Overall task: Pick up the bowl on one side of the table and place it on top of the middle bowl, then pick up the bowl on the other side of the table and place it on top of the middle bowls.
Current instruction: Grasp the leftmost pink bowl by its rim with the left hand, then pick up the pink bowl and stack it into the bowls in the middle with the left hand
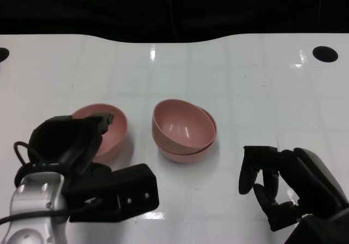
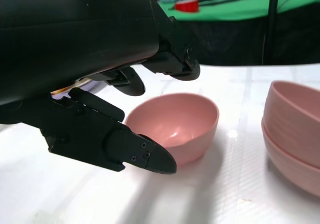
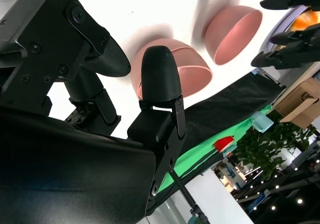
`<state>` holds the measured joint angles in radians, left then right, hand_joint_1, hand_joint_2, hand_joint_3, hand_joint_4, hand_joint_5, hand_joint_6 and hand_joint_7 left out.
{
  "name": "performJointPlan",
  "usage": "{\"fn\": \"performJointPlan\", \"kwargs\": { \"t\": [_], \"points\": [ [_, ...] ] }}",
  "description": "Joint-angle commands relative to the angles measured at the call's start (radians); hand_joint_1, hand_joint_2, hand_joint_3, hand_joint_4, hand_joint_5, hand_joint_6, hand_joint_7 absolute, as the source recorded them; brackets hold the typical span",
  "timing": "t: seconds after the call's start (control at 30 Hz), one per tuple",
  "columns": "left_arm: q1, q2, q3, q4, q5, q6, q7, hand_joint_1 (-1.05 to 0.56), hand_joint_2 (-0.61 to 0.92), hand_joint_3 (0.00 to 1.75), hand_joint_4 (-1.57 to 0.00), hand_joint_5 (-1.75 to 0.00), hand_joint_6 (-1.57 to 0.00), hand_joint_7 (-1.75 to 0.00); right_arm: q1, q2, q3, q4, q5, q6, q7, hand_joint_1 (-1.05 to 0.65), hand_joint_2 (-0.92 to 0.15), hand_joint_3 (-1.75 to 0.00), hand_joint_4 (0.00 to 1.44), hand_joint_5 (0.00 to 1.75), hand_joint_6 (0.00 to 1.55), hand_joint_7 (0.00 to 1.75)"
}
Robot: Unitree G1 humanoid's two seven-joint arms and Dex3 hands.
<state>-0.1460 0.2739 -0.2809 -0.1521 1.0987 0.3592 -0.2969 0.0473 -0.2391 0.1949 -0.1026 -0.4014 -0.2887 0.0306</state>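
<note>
Head view: left hand [image 1: 82, 140], fingers spread and holding nothing, hovers at the single pink plastic bowl [image 1: 109, 129]; right hand [image 1: 272, 184], empty and apart, sits beside two stacked pink bowls [image 1: 184, 130].

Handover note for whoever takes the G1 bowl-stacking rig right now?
Left hand: open, fingers near the left bowl rim, not yet gripping, bowl on the table.
Right hand: closed, holding nothing, right of the stack.
Middle stack: two bowls nested, top one tilted.
Done: first side bowl placed on the middle bowl.
Left: grasp the left bowl, lift, set it on the stack.
</note>
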Motion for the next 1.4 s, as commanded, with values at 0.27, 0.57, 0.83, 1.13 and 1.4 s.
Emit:
{"fn": "performJointPlan", "kwargs": {
  "t": [0.27, 0.57, 0.83, 1.13, 1.4],
  "points": [
    [-0.17, -0.003, -0.106, 0.291, 0.018, 0.057, -0.004, -0.55, 0.92, 0.04, -0.52, -0.15, -0.44, -0.01, 0.012, -0.002, -0.011, -0.016, -0.007, 0.0, -0.012, -0.03, -0.12, -1.67, 0.96, 1.75, 0.82, 1.53],
    [-0.264, 0.007, -0.159, 0.487, -0.047, 0.008, 0.022, -0.42, 0.92, 0.1, -0.76, -0.24, -0.61, -0.07, 0.018, 0.004, -0.008, -0.03, -0.022, 0.007, -0.02, -0.03, -0.12, -1.67, 0.96, 1.75, 0.82, 1.52],
    [-0.281, 0.027, -0.168, 0.527, -0.104, -0.047, 0.087, -0.39, 0.92, 0.41, -0.73, -1.39, -0.91, -0.08, 0.011, 0.008, -0.007, -0.023, -0.016, 0.006, -0.02, -0.04, -0.12, -1.69, 0.96, 1.75, 0.82, 1.53],
    [-0.252, 0.061, -0.134, 0.437, -0.135, -0.073, 0.187, -0.34, 0.92, 0.33, -0.75, -1.74, -1.07, -0.2, 0.013, 0.004, -0.01, -0.023, -0.016, 0.003, -0.02, -0.04, -0.11, -1.7, 0.97, 1.75, 0.82, 1.53],
    [-0.243, 0.091, -0.114, 0.326, -0.137, -0.067, 0.178, -0.32, 0.92, 0.19, -0.75, -1.75, -0.79, -0.78, 0.012, 0.003, -0.011, -0.014, -0.008, -0.007, -0.021, -0.03, -0.11, -1.69, 0.96, 1.75, 0.82, 1.53]
  ]
}}
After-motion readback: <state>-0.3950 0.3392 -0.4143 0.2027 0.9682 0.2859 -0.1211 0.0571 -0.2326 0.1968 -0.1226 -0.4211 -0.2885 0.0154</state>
